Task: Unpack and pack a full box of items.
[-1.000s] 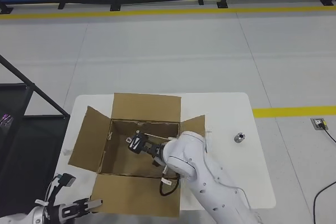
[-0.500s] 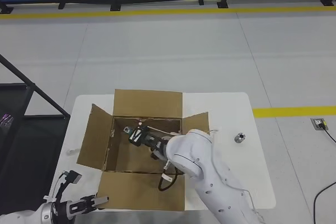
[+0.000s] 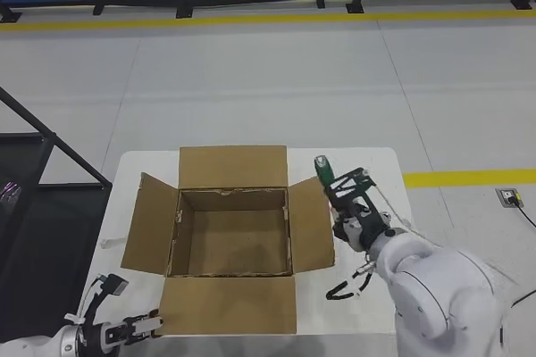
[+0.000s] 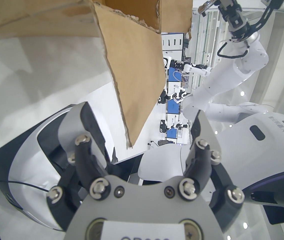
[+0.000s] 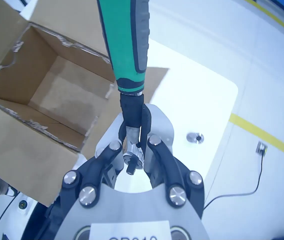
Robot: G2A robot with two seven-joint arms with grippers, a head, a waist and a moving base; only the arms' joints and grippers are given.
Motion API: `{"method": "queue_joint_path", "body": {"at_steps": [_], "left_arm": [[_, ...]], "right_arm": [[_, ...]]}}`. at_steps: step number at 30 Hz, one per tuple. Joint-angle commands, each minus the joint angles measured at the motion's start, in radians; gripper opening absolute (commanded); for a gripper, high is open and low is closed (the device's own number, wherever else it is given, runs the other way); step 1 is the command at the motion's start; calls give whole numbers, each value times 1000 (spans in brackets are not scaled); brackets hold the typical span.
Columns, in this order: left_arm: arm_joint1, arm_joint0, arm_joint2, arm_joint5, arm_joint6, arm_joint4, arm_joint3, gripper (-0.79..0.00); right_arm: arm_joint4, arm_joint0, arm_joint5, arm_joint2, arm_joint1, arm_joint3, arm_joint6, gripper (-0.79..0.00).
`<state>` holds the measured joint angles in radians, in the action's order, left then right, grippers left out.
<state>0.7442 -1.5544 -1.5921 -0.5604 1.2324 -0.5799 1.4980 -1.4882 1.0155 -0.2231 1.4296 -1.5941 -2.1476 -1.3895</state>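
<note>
An open cardboard box point(image 3: 232, 239) stands on the white table point(image 3: 357, 165), its inside bare in the top view and the right wrist view point(image 5: 44, 83). My right gripper point(image 5: 134, 121) is shut on the metal shaft of a ratchet wrench with a green and grey handle point(image 5: 124, 31). It holds the tool up over the table, just right of the box's right flap point(image 3: 309, 225), with the handle end point(image 3: 322, 166) pointing away from the robot. My left gripper point(image 4: 142, 123) is open and holds nothing, low beside the box's near left corner point(image 3: 129, 328).
A small metal socket point(image 3: 381, 219) lies on the table to the right of the box, seen too in the right wrist view point(image 5: 195, 137). A black frame point(image 3: 36, 161) stands left of the table. The table's right half has free room.
My right gripper has come up out of the box with the ratchet wrench and swung to the right, over the table. The left arm has barely shifted.
</note>
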Motion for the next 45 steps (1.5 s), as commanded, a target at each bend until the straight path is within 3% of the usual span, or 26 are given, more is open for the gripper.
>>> {"method": "queue_joint_path", "body": {"at_steps": [1, 8, 15, 20, 39, 40, 43, 45], "left_arm": [[1, 2, -1, 0, 8, -11, -11, 0], [4, 13, -7, -1, 24, -35, -36, 0], [6, 15, -14, 2, 23, -35, -39, 0], [8, 18, -18, 13, 21, -24, -36, 0], [14, 23, -27, 16, 14, -11, -35, 0], [15, 22, -29, 15, 15, -13, -37, 0], [15, 18, -34, 10, 17, -14, -40, 0], [16, 16, -36, 10, 16, -16, -41, 0]], "right_arm": [[5, -9, 27, 54, 4, 44, -31, -785], [-30, -155, 52, 168, 25, 477, -134, -785], [-4, -262, -26, 197, 45, 829, -90, -785], [-10, -282, -42, 192, 56, 931, -83, -785], [-6, -340, -10, 131, 78, 1086, -45, -785], [-6, -344, -6, 126, 79, 1093, -44, -745], [-3, -353, -1, 113, 81, 1107, -42, -517], [1, -355, 3, 109, 82, 1112, -42, -471]]}}
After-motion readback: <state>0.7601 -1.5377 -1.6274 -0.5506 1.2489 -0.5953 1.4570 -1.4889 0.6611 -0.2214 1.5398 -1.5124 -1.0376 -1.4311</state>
